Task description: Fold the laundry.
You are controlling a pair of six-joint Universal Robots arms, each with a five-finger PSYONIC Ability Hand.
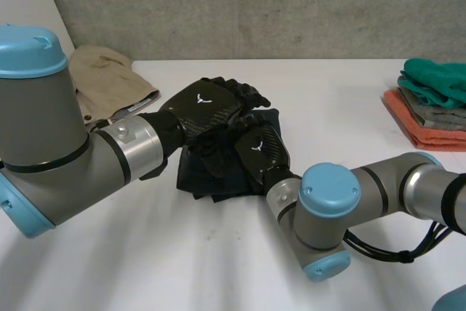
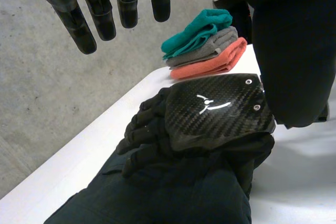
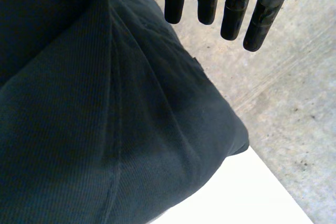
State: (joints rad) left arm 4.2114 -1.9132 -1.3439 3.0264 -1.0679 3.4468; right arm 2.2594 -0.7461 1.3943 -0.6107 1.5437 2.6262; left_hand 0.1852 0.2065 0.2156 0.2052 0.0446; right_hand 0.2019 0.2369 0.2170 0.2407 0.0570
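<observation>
A dark navy garment (image 1: 212, 181) lies folded into a small bundle in the middle of the white table (image 1: 218, 260). My left hand (image 1: 204, 107) hovers over its far left part with its fingers (image 2: 100, 11) straight, holding nothing. My right hand (image 1: 261, 149) rests flat on top of the bundle's right side. In the left wrist view it is the carbon-backed right hand (image 2: 215, 111) lying on the dark garment (image 2: 173, 192). In the right wrist view its fingers (image 3: 226, 3) stand straight above the dark garment (image 3: 105, 119), past the cloth's edge.
A beige garment (image 1: 109, 81) lies loose at the back left. A stack of folded cloths, teal on grey on coral (image 1: 433, 107), sits at the right edge, seen too as the stack (image 2: 205, 48) beyond my left fingers. Concrete floor lies past the table edge (image 3: 247, 192).
</observation>
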